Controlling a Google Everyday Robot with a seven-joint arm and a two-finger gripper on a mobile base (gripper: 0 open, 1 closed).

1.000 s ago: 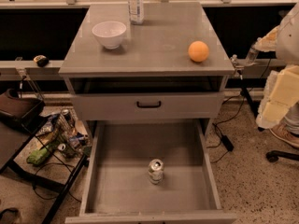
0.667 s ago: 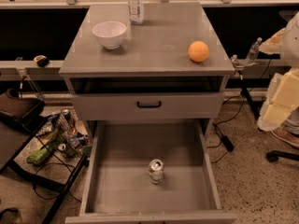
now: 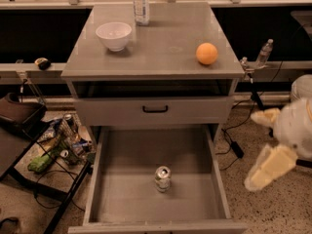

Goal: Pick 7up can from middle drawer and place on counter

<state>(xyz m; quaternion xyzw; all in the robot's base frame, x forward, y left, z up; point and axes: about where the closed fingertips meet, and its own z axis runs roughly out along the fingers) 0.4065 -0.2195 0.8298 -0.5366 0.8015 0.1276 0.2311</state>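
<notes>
The 7up can (image 3: 163, 178) stands upright on the floor of the open middle drawer (image 3: 131, 199), near its centre front. The counter (image 3: 161, 43) is the grey top of the cabinet above it. My gripper (image 3: 256, 150) is at the right, outside the drawer's right wall, well above the can and well apart from it. Its two cream fingers (image 3: 270, 167) are spread apart and hold nothing.
On the counter stand a white bowl (image 3: 113, 35), a clear plastic bottle (image 3: 141, 4) and an orange (image 3: 206, 53). A closed drawer front with a black handle (image 3: 155, 109) is above the open drawer. Floor clutter with cans (image 3: 63, 140) lies at the left. Cables (image 3: 234, 145) run along the floor at the right.
My gripper has moved down and to the left, from beside the counter's right edge to beside the open drawer. The can and the counter items have not moved.
</notes>
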